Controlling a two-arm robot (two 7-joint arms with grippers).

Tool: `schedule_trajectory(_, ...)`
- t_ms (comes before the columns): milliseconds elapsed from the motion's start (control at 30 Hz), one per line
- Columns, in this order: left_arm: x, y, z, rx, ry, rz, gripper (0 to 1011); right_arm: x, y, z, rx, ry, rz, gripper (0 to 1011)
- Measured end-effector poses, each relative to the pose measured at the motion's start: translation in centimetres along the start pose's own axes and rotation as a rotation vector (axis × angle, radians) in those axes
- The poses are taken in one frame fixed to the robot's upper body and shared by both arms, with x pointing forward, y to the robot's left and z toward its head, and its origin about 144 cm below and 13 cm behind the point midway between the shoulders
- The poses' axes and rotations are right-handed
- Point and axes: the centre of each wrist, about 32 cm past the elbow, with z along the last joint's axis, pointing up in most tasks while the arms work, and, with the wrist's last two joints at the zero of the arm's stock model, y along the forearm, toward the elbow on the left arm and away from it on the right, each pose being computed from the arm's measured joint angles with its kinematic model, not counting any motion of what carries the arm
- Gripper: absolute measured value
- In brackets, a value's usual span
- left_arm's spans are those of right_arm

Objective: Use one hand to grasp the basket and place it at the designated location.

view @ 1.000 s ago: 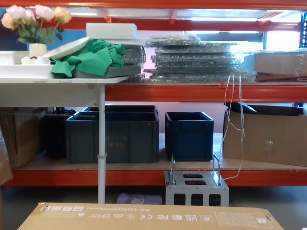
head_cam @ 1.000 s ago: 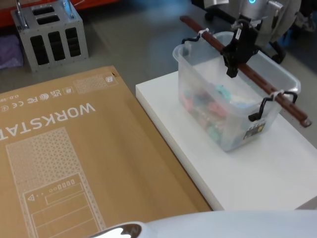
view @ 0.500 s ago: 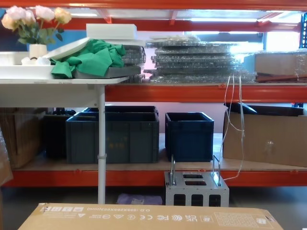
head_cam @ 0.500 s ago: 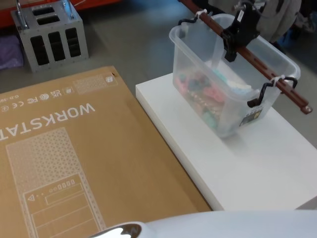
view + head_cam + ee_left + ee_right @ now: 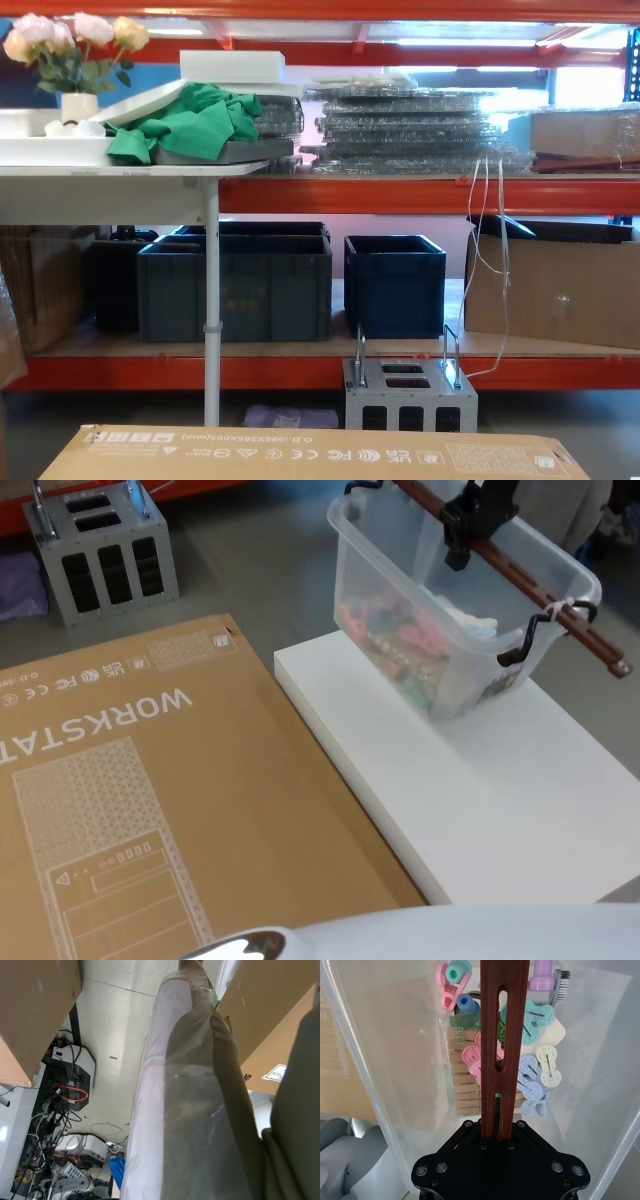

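Note:
The basket (image 5: 400,610) is a translucent tub with coloured clips and pegs inside, and it hangs tilted just above the far end of the white platform (image 5: 520,810). A long brown wooden handle (image 5: 520,580) runs across its top on black hooks. My right gripper (image 5: 458,548) is shut on the middle of that bar from above. In the right wrist view the gripper (image 5: 496,1132) clamps the slotted handle (image 5: 504,1035), with the basket's wall (image 5: 385,1045) and the clips (image 5: 532,1075) below it.
A large flat cardboard box (image 5: 150,810) lies to the left of the platform, its far edge (image 5: 320,455) also in the chest view. A grey metal box (image 5: 100,550) stands on the floor beyond it. Dark blue crates (image 5: 240,285) sit on the shelf behind.
The right gripper has lifted the basket by its handle, up and away from the platform's surface. The basket has tilted and its contents have shifted.

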Motion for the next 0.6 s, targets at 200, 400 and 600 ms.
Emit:
schedule_trajectory(200, 0.0, 0.0, 0.0, 0.000, 0.000, 0.000, 0, 0.4, -0.7, 0.7, -0.020, -0.044, -0.015, 0)
schedule_trajectory(400, 0.0, 0.0, 0.0, 0.000, 0.000, 0.000, 0, 1.2, -1.3, 1.6, -0.045, -0.096, -0.028, 0)
schedule_trajectory(600, 0.0, 0.0, 0.0, 0.000, 0.000, 0.000, 0, 1.9, -1.6, 2.5, -0.067, -0.140, -0.031, 0)
